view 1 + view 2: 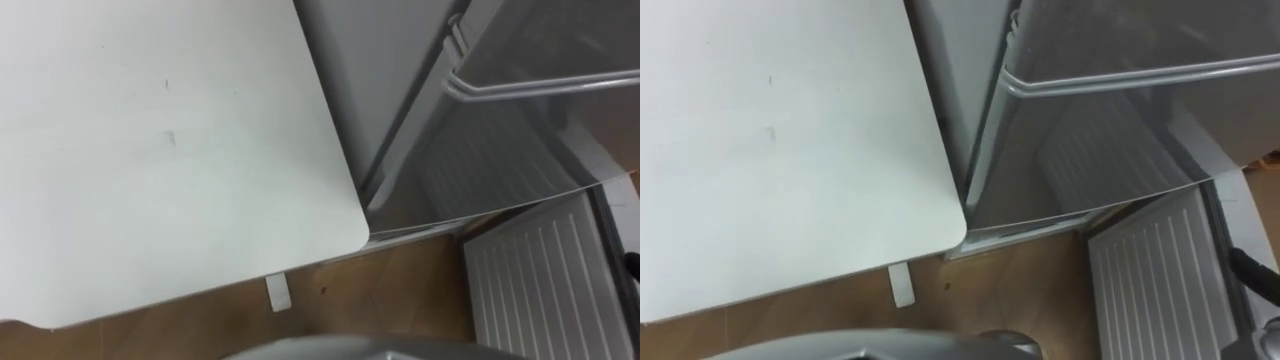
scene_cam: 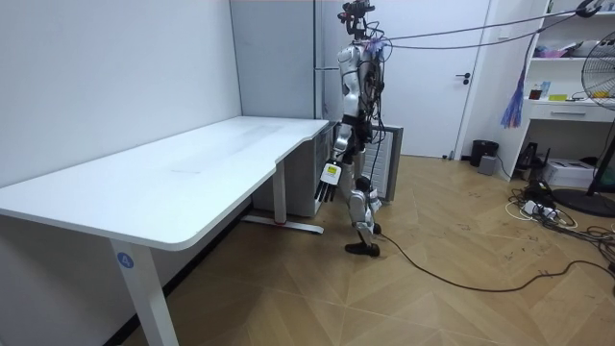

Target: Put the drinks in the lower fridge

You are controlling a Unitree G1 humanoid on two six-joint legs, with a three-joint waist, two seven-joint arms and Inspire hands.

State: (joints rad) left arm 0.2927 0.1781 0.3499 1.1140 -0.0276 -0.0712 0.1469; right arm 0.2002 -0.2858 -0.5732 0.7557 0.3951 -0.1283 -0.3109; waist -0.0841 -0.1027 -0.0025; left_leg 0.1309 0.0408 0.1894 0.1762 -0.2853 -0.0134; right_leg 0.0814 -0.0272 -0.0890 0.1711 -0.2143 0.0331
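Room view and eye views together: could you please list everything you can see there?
white rounded-corner desk: one, white, on the robot's left.
tall grey fridge: one, grey, beyond the desk's far end.
open lower fridge door: one, white ribbed inside, swung out beside the robot.
wooden plank floor: one, brown, underfoot.
white room door: one, white, shut, back wall.
black standing fan: one, black, room view's right edge.
left hand: one, dark fingers straight, hanging by the desk's end.
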